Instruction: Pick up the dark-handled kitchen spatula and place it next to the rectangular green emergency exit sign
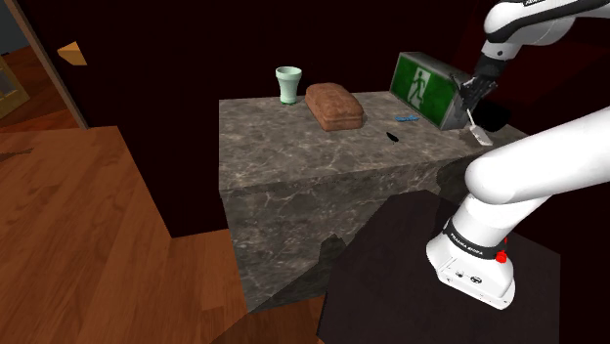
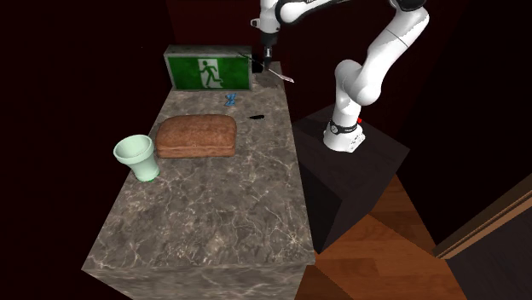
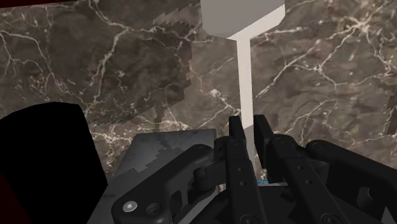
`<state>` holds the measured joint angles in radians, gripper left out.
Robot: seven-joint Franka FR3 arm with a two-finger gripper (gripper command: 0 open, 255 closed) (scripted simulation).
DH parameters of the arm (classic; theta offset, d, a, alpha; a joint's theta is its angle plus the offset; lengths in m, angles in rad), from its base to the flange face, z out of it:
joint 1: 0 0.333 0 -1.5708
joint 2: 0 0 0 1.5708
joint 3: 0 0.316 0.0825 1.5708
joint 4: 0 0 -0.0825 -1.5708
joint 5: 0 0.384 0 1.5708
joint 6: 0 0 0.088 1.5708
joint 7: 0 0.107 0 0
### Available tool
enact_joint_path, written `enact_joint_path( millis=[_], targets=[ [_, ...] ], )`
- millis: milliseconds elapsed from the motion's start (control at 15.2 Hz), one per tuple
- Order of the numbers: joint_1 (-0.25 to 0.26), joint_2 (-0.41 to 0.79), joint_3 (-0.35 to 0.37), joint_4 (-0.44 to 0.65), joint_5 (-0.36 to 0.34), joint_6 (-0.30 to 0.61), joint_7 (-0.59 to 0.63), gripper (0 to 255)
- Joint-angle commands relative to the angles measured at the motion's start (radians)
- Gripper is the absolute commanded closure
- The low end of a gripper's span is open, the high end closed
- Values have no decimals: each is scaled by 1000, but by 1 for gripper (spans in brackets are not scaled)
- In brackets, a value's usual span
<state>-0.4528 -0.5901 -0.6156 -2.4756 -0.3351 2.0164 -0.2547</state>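
Spatula [image 3: 245,76] had a pale grey flat blade and a thin pale shaft. It was clamped at its handle end between the fingers of the black gripper [image 3: 248,124], dark handle sticking out on the side away from the blade, blade pointing away from the hand and slanting down over the marble counter [image 2: 205,204]. Exit sign [image 2: 209,70] was a green rectangle with a white running-man pictogram, standing upright at the counter's far edge, with the spatula just beside its end nearest the arm.

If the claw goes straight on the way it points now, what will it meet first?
Probably the marble counter: it lies ahead of the claw, and the blade of the held spatula would touch it first. The gap between blade and counter is unclear.
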Motion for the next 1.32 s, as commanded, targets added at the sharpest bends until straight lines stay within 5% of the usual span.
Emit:
enact_joint_path(
  millis=[0, 1254],
  targets=[
    [0, 9, -10, -17, -4, 27, -2, 255],
    [26, 162, -123, -173, -19, 334, -25, 255]
  ],
)
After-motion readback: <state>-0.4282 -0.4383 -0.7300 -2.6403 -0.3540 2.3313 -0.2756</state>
